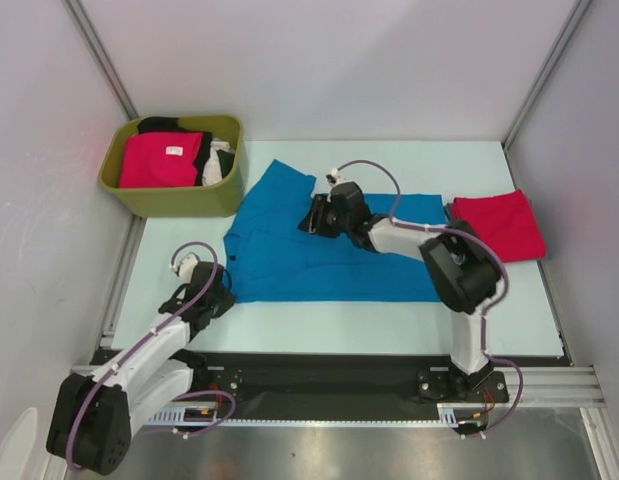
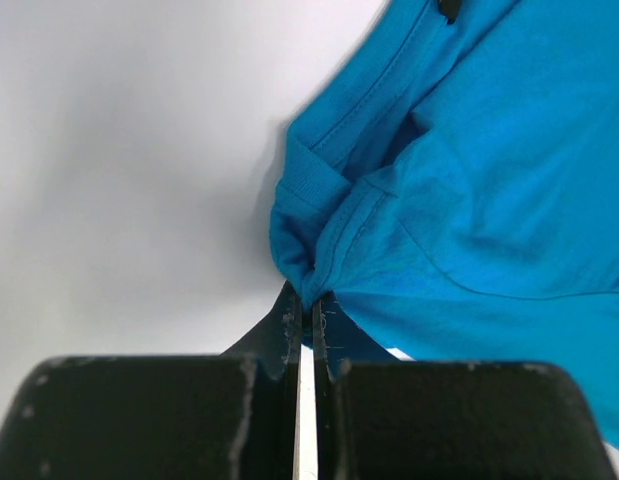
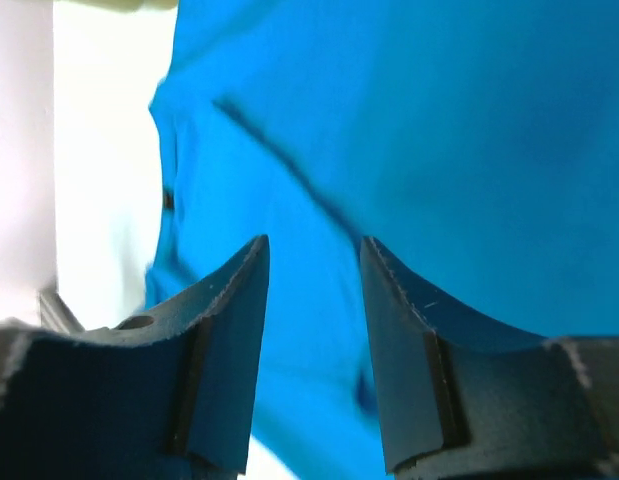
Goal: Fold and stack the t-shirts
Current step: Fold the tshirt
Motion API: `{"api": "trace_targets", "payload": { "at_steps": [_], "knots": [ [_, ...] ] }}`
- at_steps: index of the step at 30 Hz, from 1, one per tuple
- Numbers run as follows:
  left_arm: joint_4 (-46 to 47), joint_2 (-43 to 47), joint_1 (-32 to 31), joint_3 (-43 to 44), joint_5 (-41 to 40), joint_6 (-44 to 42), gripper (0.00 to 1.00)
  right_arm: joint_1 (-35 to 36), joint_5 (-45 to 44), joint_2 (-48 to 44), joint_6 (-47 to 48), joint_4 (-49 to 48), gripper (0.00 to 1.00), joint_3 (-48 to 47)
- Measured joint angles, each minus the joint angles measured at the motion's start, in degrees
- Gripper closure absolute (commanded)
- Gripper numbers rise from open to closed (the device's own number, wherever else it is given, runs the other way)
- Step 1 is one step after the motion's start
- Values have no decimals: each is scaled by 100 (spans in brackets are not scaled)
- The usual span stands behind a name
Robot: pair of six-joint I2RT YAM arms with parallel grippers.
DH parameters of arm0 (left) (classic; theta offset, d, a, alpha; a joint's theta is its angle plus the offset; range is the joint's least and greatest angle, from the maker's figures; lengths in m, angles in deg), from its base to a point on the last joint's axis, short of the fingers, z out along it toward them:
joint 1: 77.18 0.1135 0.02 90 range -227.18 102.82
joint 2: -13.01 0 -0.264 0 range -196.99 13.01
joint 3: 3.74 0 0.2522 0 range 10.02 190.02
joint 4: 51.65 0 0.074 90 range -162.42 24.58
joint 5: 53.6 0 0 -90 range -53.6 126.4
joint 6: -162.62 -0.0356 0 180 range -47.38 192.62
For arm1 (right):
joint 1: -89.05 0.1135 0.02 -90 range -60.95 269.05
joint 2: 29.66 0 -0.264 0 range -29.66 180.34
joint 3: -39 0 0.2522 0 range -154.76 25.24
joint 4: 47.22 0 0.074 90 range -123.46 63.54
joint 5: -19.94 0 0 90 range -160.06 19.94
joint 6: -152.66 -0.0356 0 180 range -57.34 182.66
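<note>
A bright blue t-shirt (image 1: 329,250) lies partly folded mid-table. My left gripper (image 1: 226,291) is at its near left corner, shut on a bunched fold of the blue cloth (image 2: 469,200); in the left wrist view the jaws (image 2: 307,310) pinch the hem. My right gripper (image 1: 309,218) is over the shirt's upper middle, open and empty, with blue cloth (image 3: 439,120) below its spread fingers (image 3: 314,250). A folded red t-shirt (image 1: 499,225) lies at the right. A crimson-pink shirt (image 1: 161,160) with a white label, a black one (image 1: 161,124) and a white one (image 1: 221,160) lie in the tub.
The olive-green tub (image 1: 179,198) stands at the back left, touching the blue shirt's sleeve. Grey walls close in the left, back and right. A black rail (image 1: 319,375) runs along the near edge by the arm bases.
</note>
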Motion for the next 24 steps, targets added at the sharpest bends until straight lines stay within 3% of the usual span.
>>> {"api": "trace_targets", "payload": {
  "at_steps": [8, 14, 15, 17, 19, 21, 24],
  "knots": [
    [-590, 741, 9, 0, -46, 39, 100, -129, -1340, -2815, 81, 717, 46, 2400],
    [-1320, 1384, 15, 7, -201, 358, 95, -1143, -2153, -4719, -291, 1823, 47, 3919],
    [-1453, 1440, 17, 9, -238, 424, 82, -1325, -2308, -5012, -330, 2068, 45, 4085],
    [-1694, 1519, 17, 20, -334, 501, 38, -1530, -2500, -5445, -332, 2420, 44, 4256],
    [-1860, 1554, 31, 44, -422, 562, 13, -1711, -2566, -5733, -299, 2627, 44, 4304],
    [-1921, 1513, 35, 98, -487, 529, 6, -1899, -2542, -5845, -173, 2688, 44, 4295],
    [-1906, 1318, 39, 337, -496, 302, 5, -2131, -2461, -5654, 68, 2734, 44, 4151]
  ]
}}
